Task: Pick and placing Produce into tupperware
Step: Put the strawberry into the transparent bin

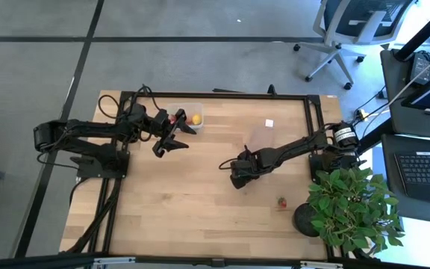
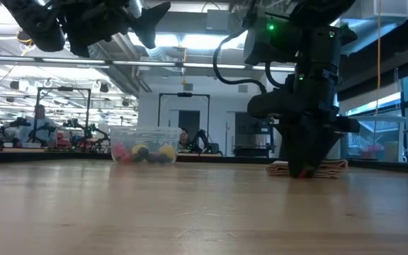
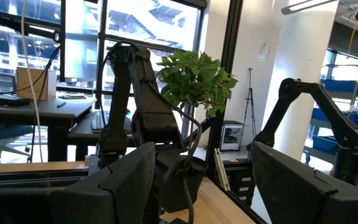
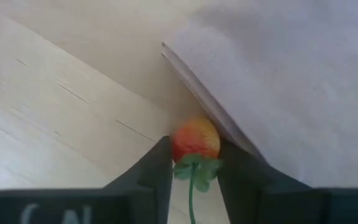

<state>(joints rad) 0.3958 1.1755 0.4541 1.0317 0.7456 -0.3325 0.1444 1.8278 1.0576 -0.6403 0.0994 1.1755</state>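
Wooden table (image 1: 200, 187) in a large open workshop, office chair and desks beyond its far and right edges. Clock directions below are read on the overhead view, twelve at the far edge.

My right gripper (image 1: 235, 176) is down at the tabletop near the table's centre. My two fingers stand on either side of a red strawberry piece (image 4: 195, 140) with a green stem, pads against its sides; the berry sits against the edge of a pale flat sheet (image 4: 291, 81). Grip is on the strawberry.

My left gripper (image 1: 172, 139) hangs above the table at about ten o'clock from centre, fingers spread wide, nothing between them.

The tupperware (image 1: 186, 114) stands at the far edge, about eleven o'clock, just beyond my left gripper. It holds red, yellow and dark pieces.

One more red piece (image 1: 281, 202) lies loose at about four o'clock, beside the potted plant (image 1: 349, 205)
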